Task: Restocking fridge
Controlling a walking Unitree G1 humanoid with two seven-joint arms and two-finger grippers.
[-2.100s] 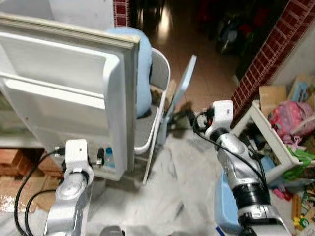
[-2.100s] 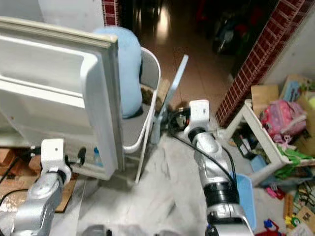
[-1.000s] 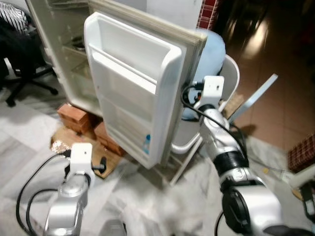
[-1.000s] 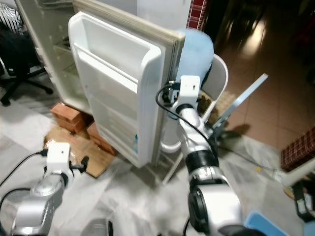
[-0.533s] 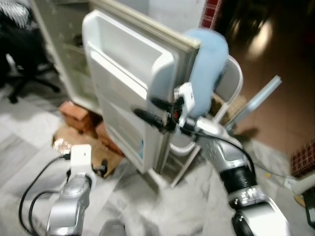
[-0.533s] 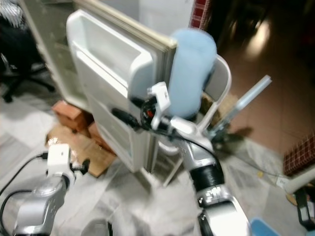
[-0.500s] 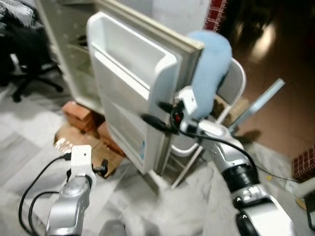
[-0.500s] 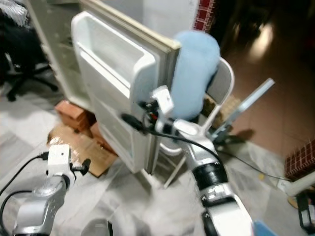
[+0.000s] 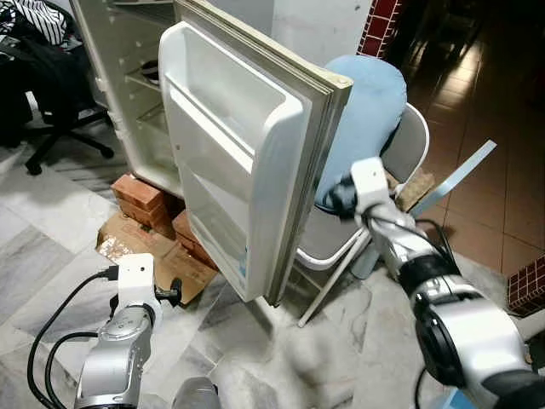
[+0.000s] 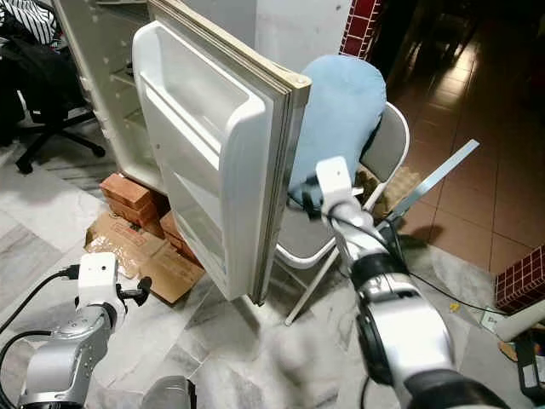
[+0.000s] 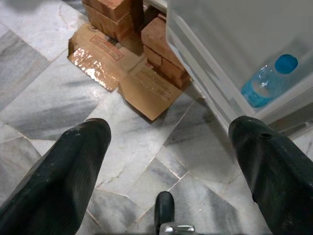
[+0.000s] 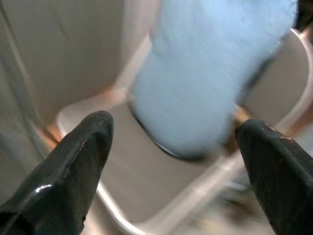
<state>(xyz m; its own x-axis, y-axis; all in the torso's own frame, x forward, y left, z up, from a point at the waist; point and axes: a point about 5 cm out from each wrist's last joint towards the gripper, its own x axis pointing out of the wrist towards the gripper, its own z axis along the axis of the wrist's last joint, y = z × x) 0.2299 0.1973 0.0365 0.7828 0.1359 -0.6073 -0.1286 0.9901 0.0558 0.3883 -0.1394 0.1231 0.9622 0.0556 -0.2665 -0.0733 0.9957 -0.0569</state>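
The white fridge (image 9: pixel 128 77) stands open, its door (image 9: pixel 238 162) swung out toward me with bare upper shelves. A clear water bottle with a blue cap (image 11: pixel 266 81) lies in the door's bottom shelf. My left gripper (image 11: pixel 171 139) hangs low over the marble floor in front of the door, open and holding nothing. My right gripper (image 12: pixel 176 142) is raised behind the door's outer edge, open and empty. It points at the pale blue cushion (image 12: pixel 215 68) on a grey folding chair (image 9: pixel 417 145).
Red bricks (image 9: pixel 136 192) and flattened cardboard (image 9: pixel 140 247) lie under the fridge. A black office chair (image 9: pixel 51 94) with clothes stands at the left. A grey metal strip (image 9: pixel 451 175) leans beside the folding chair. Brown tiles run off to the right.
My right gripper has drawn back from the door's inner edge and now points at the chair behind the door. The camera has swung left onto the fridge.
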